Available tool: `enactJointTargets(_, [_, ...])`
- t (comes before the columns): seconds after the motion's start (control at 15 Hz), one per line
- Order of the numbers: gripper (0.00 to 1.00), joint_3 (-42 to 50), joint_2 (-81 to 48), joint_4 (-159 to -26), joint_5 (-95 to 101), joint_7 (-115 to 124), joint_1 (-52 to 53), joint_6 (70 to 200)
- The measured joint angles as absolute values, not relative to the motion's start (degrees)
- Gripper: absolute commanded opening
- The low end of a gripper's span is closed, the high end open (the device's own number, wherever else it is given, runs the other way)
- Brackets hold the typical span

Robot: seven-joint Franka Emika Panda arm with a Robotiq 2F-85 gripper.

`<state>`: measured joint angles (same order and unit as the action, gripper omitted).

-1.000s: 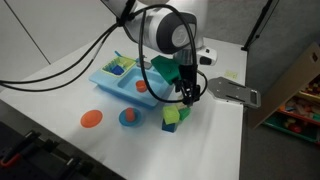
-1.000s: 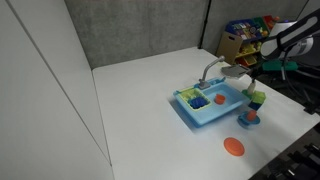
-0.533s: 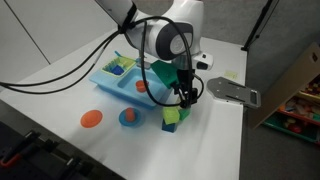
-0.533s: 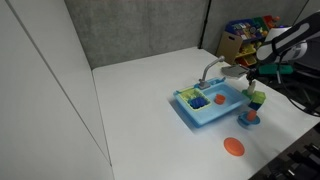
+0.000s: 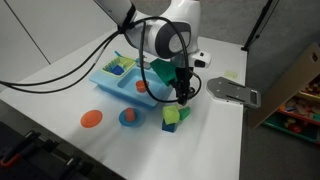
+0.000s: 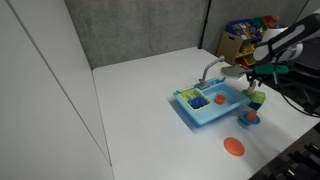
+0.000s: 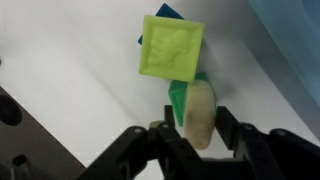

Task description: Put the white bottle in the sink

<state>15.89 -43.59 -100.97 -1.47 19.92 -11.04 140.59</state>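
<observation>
In the wrist view the cream-white bottle (image 7: 200,115) stands on a dark green block (image 7: 177,99), and my gripper (image 7: 197,135) is half open and still closing on it, one black finger to each side. A light green block (image 7: 172,47) and a blue one (image 7: 168,12) lie just beyond. In both exterior views the gripper (image 5: 184,97) (image 6: 255,88) hangs over the small stack of blocks (image 5: 175,115), beside the light-blue sink (image 5: 112,82) (image 6: 210,110). The fingers mostly hide the bottle in the first exterior view.
A grey metal plate (image 5: 232,92) lies behind the blocks. An orange disc (image 5: 91,118) (image 6: 233,147) and a small blue bowl (image 5: 129,118) (image 6: 247,118) sit on the white table in front of the sink. The sink holds small toys. The table edge is close past the blocks.
The jaws have come half shut from wide open and are still closing on the bottle. The arm has come down a little over the blocks.
</observation>
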Motion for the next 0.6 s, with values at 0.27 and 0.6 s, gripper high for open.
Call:
enactJointTargets(0.27, [0.10, 16.3, -43.3, -100.8, -1.5, 20.4, -11.1, 140.6])
enactJointTargets(0.6, [0.10, 16.5, -40.3, -101.2, -1.5, 20.4, -10.8, 140.2])
